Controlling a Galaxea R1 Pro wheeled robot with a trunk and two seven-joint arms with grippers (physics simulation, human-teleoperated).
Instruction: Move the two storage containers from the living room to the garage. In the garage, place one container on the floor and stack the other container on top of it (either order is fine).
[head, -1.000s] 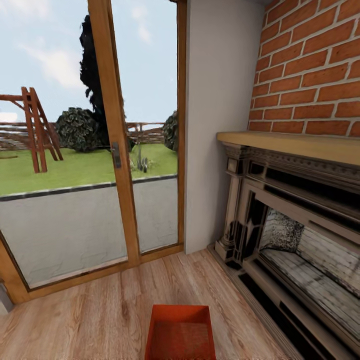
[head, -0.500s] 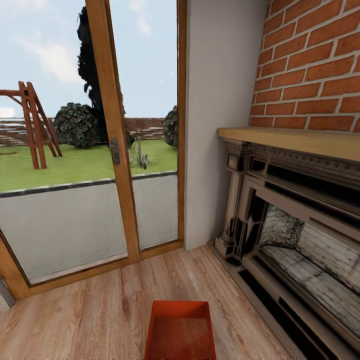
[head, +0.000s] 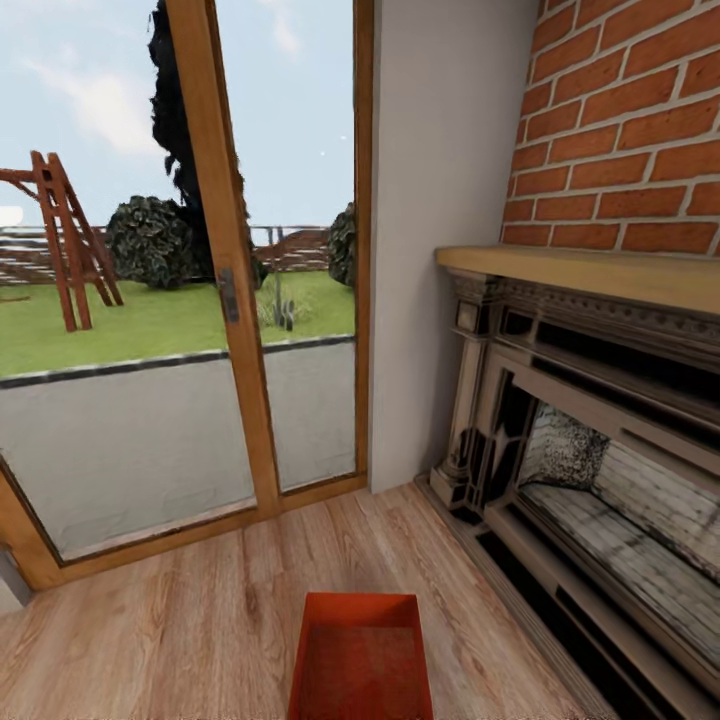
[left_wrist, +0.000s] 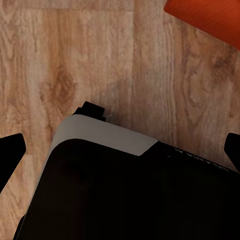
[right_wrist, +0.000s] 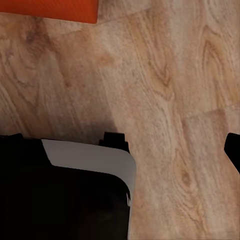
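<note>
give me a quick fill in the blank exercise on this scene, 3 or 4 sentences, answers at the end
1. The orange-red storage container sits on a floor of light ____ planks.
2. The wall above the fireplace mantel is built of red ____.
3. Seen from the head view, the fireplace stands to the ____ of the container.
4. Through the glass door, a green ____ lies beyond the grey paving.

Missing words: wood; brick; right; lawn

Light wood-plank flooring (head: 200, 620), one orange-red bin (head: 362, 660) on it (open-topped)
</note>
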